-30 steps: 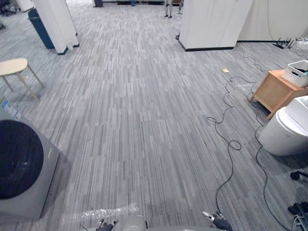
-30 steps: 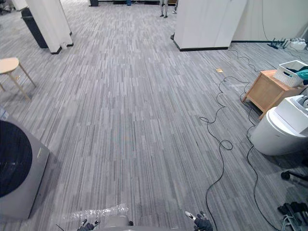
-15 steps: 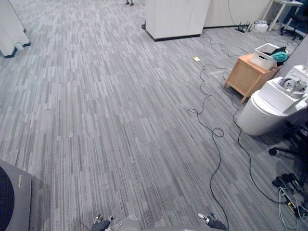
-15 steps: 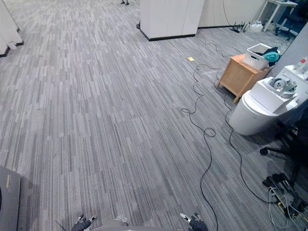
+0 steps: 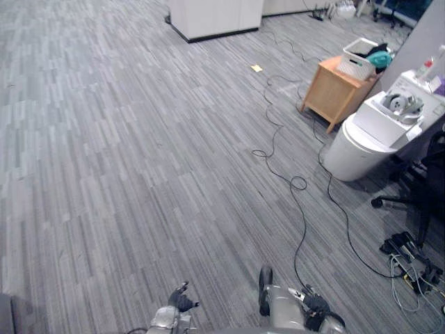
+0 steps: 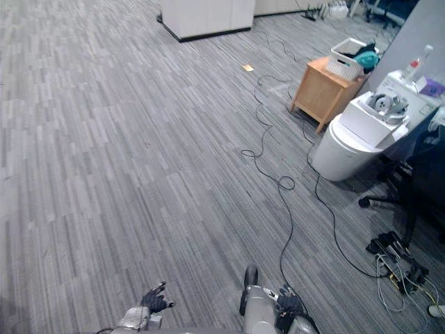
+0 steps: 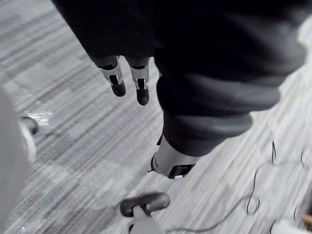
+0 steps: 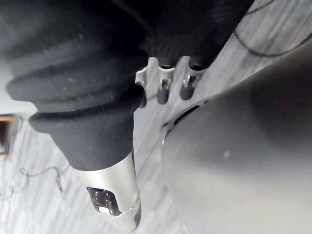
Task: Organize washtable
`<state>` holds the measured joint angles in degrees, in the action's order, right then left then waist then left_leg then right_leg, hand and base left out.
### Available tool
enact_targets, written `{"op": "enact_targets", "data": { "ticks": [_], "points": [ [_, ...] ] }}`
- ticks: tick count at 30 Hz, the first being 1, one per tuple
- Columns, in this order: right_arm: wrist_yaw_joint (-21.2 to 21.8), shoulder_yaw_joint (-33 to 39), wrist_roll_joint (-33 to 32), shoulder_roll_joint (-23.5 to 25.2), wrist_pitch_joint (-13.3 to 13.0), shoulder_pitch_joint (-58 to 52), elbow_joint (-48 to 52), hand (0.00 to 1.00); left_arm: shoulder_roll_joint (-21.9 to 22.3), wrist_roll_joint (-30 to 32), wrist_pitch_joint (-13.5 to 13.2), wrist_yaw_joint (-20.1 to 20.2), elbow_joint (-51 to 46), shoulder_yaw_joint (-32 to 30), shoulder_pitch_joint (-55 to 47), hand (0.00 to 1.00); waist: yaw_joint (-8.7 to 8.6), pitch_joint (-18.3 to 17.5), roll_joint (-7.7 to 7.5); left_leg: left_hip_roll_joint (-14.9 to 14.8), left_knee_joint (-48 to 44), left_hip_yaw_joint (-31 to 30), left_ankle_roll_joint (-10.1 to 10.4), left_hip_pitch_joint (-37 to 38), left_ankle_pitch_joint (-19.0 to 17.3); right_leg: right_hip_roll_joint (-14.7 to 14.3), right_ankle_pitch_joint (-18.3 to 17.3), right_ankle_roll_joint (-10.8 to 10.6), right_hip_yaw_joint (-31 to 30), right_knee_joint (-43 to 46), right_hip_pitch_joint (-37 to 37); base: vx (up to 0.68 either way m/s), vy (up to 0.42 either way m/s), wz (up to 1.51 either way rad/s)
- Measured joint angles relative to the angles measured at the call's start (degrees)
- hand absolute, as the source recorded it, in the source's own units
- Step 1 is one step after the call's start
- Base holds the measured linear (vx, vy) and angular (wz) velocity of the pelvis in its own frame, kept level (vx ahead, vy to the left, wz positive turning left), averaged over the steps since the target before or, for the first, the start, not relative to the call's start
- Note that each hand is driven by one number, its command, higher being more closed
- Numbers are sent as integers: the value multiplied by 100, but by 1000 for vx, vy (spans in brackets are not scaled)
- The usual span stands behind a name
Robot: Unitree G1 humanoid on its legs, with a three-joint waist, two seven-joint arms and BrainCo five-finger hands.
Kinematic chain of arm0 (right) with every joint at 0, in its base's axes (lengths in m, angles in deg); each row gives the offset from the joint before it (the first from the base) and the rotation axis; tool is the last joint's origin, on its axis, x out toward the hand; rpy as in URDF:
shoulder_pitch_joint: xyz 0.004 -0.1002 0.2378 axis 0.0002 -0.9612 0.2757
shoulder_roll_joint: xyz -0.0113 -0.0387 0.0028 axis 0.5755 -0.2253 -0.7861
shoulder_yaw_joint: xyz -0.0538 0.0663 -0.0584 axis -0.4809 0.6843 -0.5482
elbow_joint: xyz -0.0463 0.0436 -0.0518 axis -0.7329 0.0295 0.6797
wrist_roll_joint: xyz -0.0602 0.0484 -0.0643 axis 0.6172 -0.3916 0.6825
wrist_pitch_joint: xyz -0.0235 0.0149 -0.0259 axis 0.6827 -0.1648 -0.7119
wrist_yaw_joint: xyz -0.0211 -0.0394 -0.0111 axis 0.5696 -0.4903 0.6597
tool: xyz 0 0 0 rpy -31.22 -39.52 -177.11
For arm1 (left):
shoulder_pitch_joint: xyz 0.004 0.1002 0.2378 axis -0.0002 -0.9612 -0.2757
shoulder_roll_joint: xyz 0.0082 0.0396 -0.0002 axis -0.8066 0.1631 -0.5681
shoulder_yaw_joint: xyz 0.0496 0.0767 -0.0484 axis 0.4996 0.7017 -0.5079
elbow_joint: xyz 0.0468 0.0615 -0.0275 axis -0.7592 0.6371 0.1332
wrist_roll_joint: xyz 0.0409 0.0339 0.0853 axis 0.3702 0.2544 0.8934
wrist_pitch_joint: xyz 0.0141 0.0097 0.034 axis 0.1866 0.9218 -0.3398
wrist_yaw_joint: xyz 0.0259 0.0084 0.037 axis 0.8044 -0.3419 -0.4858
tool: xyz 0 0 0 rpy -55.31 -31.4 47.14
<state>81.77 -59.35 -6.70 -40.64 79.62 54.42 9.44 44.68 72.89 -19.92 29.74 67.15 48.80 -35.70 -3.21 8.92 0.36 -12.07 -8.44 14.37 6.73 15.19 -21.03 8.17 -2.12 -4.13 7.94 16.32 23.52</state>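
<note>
Dark ribbed hand covers (image 7: pixel 209 73), silver dark-tipped fingers (image 7: pixel 141 90)

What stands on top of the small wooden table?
A white basket stands on the wooden table, with a teal item and something dark in it. Its wall hides whatever lies deeper.

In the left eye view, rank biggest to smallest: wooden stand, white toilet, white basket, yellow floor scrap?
white toilet
wooden stand
white basket
yellow floor scrap
The toilet is nearer the camera, so its lead over the stand is unsure.
</note>
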Motion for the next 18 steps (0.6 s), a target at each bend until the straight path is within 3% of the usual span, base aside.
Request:
{"op": "enact_targets", "data": {
  "ticks": [1, 2, 3, 4, 5, 6, 7, 8, 10, 12, 14, 15, 16, 17, 18],
  "points": [
    [2, -17, -3, -2, 0, -18, -1, 0, -4, 37, -3, 15, 3, 63, 15, 0, -8, 2, -3, 15, -19, -41, -1, 29, -1, -17, 88, 16, -11, 98, 29, 690, -447, 32],
    [9, -48, 5, -35, 7, 31, -9, 0, 15, 128, -2, 75, 67, 240, 127, 0, -33, -24, 43, -244, -497, -239, 8, -89, 35, -199, 365, 100, -14, 527, 139, 528, -331, -3],
    [-4, -47, 10, -88, -4, 77, -53, 0, 118, 149, 1, 79, 63, 369, 186, 0, 34, -90, 263, -580, -1334, -533, -99, -510, 306, -445, 52, 262, 60, 662, 154, 643, -451, -18],
    [-8, -52, 22, -122, -2, 99, -101, 0, 141, 145, 2, 84, 52, 445, 196, 0, 79, -109, 313, -667, -1793, -700, -233, -738, 591, -555, -22, 347, 97, 656, 111, 665, -432, -36],
    [-18, -80, 117, -155, 9, 110, -124, 0, 172, 146, 14, 103, 53, 467, 193, 0, 77, -89, 383, -805, -2733, -1037, -324, -1164, 1383, -762, -145, 491, 131, 528, -147, 681, -398, -32],
    [-23, -118, 152, -175, 12, 111, -143, 0, 179, 152, 21, 107, 55, 466, 179, 0, 94, -78, 406, -843, -3220, -1187, -236, -1363, 1670, -873, -177, 558, 133, 426, -337, 858, -413, -36],
    [-32, -271, 248, -196, 9, 115, -257, 0, 134, 144, 35, 112, 69, 449, 158, 0, 95, -32, 397, -877, -4384, -1304, -80, -1787, 1540, -1134, -240, 689, 88, 47, -971, 705, -323, -25],
    [-33, -312, 270, -201, 12, 116, -333, 0, 113, 43, 48, 123, 64, 422, 153, 0, 106, 6, 362, -843, -4736, -1297, -12, -1911, 1398, -1198, -265, 728, 77, -127, -1285, 807, -350, -17],
    [-35, -441, 439, -205, 37, 119, -458, 0, 62, -451, 25, 167, -146, 199, 120, 0, 159, 136, 158, -427, -5290, -1191, -116, -2401, 953, -1229, -322, 817, -48, -607, -2251, 532, -192, 0],
    [-26, -471, 509, -211, 39, 121, -473, 0, 46, -862, -8, 188, -487, 99, 71, 0, 277, 174, 87, 10, -4875, -976, -146, -3015, 651, -1194, -349, 852, -195, -987, -2767, 510, -117, -12],
    [12, -485, 592, -217, 29, 141, -451, 0, 47, -1339, -96, 190, -815, -20, 36, 0, 459, 200, 80, 494, -3042, -711, -156, -3651, 662, -1052, -579, 805, -220, -1361, -3181, 566, -18, -34],
    [19, -548, 651, -225, 18, 146, -446, 0, 60, -1381, -104, 193, -839, -13, 0, 0, 520, 212, 120, 630, -1814, -577, -143, -3783, 926, -1011, -780, 705, -179, -1525, -3411, 491, 68, -23],
    [23, -594, 685, -249, 10, 120, -451, 0, 83, -1381, -105, 194, -847, -4, -15, 0, 545, 216, 218, 657, -1228, -525, -205, -3812, 1234, -1023, -855, 661, -182, -1608, -3560, 624, 135, -23],
    [20, -683, 800, -300, 11, 61, -478, 0, 90, -1379, -108, 195, -937, -10, -65, 0, 621, 182, 255, 700, -980, -384, -389, -3794, 2017, -983, -952, 605, -256, -1743, -3755, 430, 136, -25],
    [22, -720, 881, -303, 10, 63, -480, 0, 75, -1374, -114, 190, -979, -10, -101, 0, 665, 148, 232, 730, -975, -243, -584, -3761, 2217, -914, -980, 574, -324, -1745, -3794, 575, 179, -25]
  ]
}}
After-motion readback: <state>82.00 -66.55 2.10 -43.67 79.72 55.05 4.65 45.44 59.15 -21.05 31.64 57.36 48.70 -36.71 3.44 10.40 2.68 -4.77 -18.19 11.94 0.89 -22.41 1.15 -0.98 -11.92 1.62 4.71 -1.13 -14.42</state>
